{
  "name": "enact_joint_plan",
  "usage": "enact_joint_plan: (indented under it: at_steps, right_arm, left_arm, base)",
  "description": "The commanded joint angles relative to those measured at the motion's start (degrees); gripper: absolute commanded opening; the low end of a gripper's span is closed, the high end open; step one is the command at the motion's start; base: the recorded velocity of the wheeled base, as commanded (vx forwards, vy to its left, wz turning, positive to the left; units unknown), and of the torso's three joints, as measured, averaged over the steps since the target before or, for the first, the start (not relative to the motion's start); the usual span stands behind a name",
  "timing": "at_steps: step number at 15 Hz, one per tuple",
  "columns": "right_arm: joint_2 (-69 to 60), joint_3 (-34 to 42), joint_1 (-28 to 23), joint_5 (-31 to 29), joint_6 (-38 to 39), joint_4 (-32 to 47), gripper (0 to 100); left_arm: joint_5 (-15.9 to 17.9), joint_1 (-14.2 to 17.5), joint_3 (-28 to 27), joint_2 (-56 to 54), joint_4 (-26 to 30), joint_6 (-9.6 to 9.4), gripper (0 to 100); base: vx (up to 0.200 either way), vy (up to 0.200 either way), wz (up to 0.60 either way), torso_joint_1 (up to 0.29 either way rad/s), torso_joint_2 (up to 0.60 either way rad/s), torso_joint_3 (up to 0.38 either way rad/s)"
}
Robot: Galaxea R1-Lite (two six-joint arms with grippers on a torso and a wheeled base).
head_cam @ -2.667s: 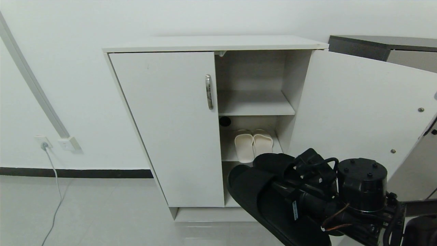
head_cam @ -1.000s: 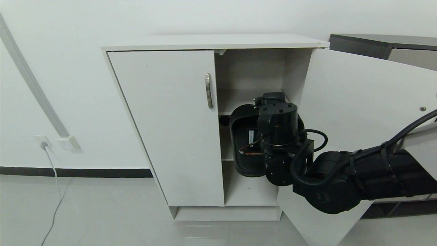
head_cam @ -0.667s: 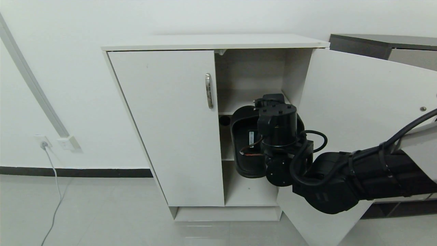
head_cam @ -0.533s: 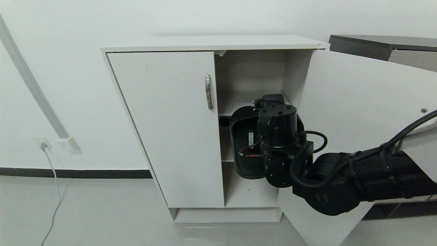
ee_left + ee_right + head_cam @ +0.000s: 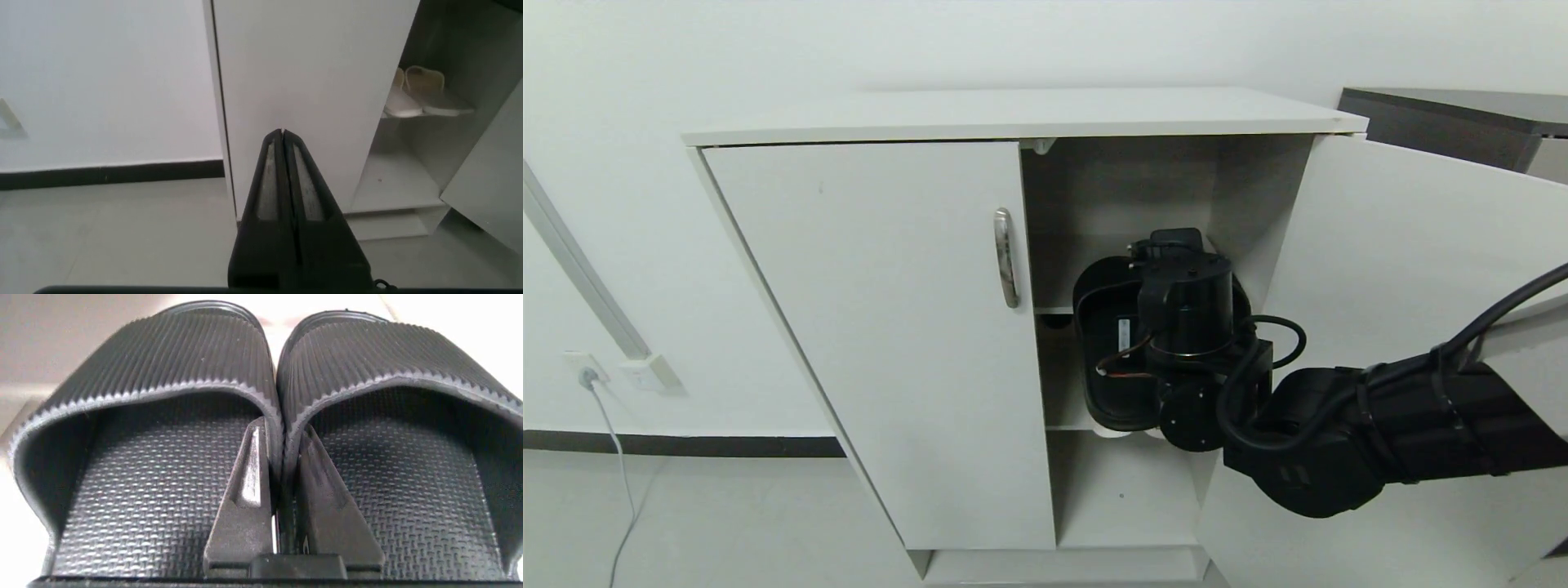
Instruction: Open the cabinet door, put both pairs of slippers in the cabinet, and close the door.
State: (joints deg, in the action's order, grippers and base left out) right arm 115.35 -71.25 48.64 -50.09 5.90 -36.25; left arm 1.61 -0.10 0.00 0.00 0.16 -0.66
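Black slippers (image 5: 163, 416) clamped by adjoining straps in right gripper (image 5: 278, 437), inside open cabinet (image 5: 1013, 110); white slippers (image 5: 421, 90) behind, largely hidden; left gripper (image 5: 282, 135) closed, empty, near shut door (image 5: 866, 327)

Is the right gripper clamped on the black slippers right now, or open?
Clamped. In the right wrist view, the right gripper pinches the adjoining straps of the black slippers, jaws closed on them.

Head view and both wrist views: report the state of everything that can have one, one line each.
Right door: swung open.
Left door: shut.
Black slippers: clamped together in the right tool, in the cabinet opening.
White slippers: lying side by side inside the cabinet.
Right tool: shut on the black slippers.
Left tool: shut, empty, outside the cabinet.
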Motion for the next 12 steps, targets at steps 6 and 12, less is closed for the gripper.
enact_joint_plan:
  at_steps: [6, 12]
  right_arm:
    - [0.84, -0.11, -1.18, 2.37, -0.10, 0.31, 0]
    - [5.24, -10.31, -4.70, 4.56, 0.25, 8.13, 0]
  left_arm:
    - [-0.03, 0.01, 0.00, 0.00, 0.02, -0.13, 0]
    - [-0.03, 0.01, 0.00, 0.00, 0.02, -0.04, 0]
  base:
    - [0.000, 0.000, 0.00, 0.000, 0.00, 0.000]
    - [0.000, 0.000, 0.00, 0.000, 0.00, 0.000]
